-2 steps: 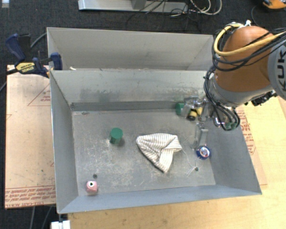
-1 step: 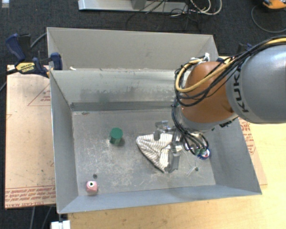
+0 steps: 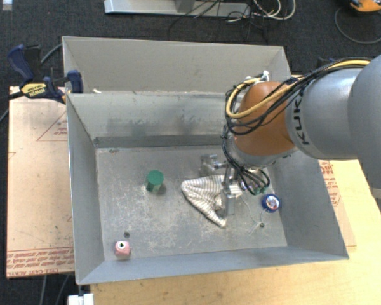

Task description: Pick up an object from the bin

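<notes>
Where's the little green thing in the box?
In the camera view, the green cylinder sits left of centre on the bin floor, apart from the striped cloth on its right.

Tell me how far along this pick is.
Reach looks done: the gripper sits low at the striped cloth near mid-bin. In hand, apparently: taking hold of it. Left: the lift, since the cloth lies on the bin floor. The green plug, pink piece and blue disc lie apart, untouched.
</notes>
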Available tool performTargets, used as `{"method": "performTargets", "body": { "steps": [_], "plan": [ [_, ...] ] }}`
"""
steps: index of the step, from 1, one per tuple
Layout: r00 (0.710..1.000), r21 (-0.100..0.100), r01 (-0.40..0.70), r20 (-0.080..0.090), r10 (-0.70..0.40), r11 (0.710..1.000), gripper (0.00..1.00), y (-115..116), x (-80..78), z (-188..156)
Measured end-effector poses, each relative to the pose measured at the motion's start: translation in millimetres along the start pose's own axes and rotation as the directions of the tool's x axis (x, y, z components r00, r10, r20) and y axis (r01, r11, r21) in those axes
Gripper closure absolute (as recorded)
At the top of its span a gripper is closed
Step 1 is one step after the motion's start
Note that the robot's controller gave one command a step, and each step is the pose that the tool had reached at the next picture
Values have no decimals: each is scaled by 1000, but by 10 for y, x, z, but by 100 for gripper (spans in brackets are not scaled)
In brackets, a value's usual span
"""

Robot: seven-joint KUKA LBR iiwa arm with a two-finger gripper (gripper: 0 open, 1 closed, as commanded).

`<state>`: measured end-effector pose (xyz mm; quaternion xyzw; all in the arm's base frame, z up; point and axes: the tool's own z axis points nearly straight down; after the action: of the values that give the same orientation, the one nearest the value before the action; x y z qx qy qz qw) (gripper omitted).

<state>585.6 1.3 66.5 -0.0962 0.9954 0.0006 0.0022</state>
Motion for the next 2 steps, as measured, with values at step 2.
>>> {"method": "performTargets", "body": {
  "steps": [2],
  "plan": [
    [980,-4,201,-6,-201,980,100,-16,281,-75]
  ]
}}
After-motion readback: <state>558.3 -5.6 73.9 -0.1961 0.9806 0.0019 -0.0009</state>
